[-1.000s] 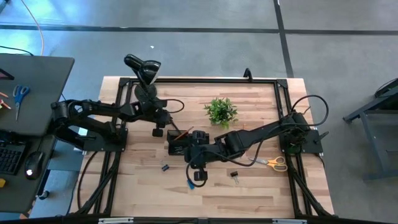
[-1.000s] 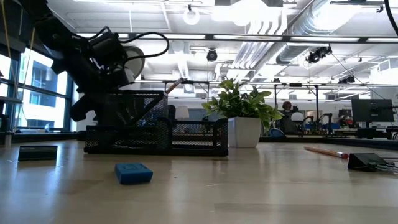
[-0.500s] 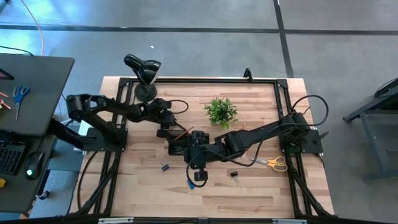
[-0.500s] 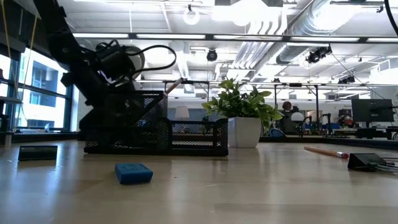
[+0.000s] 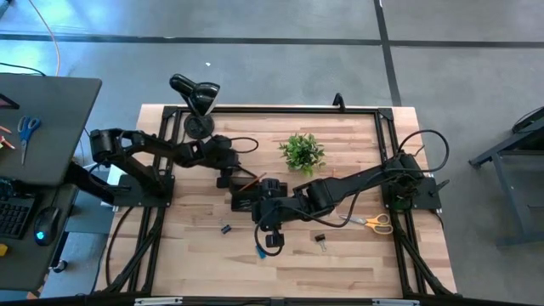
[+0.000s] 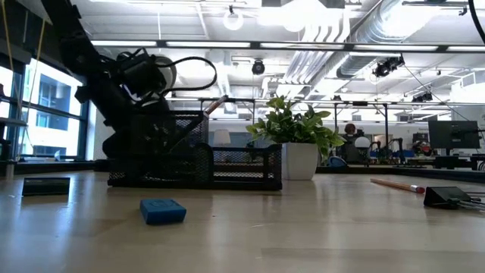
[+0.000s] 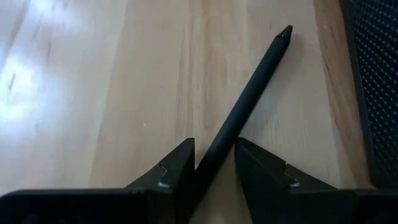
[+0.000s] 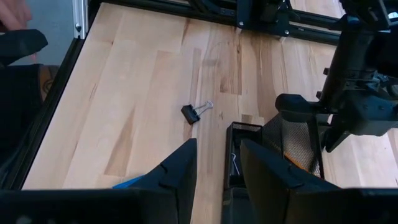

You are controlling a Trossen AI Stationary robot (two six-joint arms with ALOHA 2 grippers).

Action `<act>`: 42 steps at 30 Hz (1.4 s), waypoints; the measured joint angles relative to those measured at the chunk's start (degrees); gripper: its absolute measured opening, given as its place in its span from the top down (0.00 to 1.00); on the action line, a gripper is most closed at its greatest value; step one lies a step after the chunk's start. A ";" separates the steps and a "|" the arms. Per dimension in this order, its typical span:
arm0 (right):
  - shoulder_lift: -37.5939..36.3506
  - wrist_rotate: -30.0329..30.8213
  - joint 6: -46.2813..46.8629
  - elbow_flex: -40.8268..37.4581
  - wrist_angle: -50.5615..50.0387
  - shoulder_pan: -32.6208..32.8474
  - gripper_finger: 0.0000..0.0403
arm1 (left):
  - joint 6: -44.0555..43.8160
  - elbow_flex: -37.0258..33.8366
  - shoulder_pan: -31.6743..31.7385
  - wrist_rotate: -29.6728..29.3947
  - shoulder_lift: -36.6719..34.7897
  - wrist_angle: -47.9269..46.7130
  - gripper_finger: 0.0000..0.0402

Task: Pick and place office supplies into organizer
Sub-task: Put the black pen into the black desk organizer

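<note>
From bench level I see the black mesh organizer (image 6: 227, 163) beside the potted plant (image 6: 297, 144), blue eraser (image 6: 163, 211) lying nearer, dark arm (image 6: 114, 83) over it.

The organizer (image 5: 246, 197) sits between both grippers: left gripper (image 5: 226, 174) just behind it, right gripper (image 5: 255, 206) at its front wall. Potted plant (image 5: 301, 152) stands behind the right arm; binder clip (image 5: 320, 242) lies before it.

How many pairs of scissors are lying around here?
2. Yellow-handled scissors lie on the right side of the wooden table. Blue-handled scissors lie on the dark side desk to its left. More could be hidden under the arms.
</note>
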 joint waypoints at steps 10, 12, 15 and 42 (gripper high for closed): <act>0.00 0.00 -0.08 0.00 -0.12 0.00 0.71 | -0.25 3.26 0.08 0.01 0.02 -7.66 0.78; 0.02 0.00 -0.10 0.00 -0.12 0.00 0.71 | 0.45 3.27 0.04 -0.21 0.02 -7.99 0.84; 0.02 0.00 -0.12 0.00 -0.12 0.00 0.71 | 2.22 3.35 0.02 0.20 -0.03 -8.59 0.94; 0.04 0.04 -0.14 0.00 0.11 0.00 0.71 | 2.73 3.33 0.09 1.26 -0.37 -9.90 0.96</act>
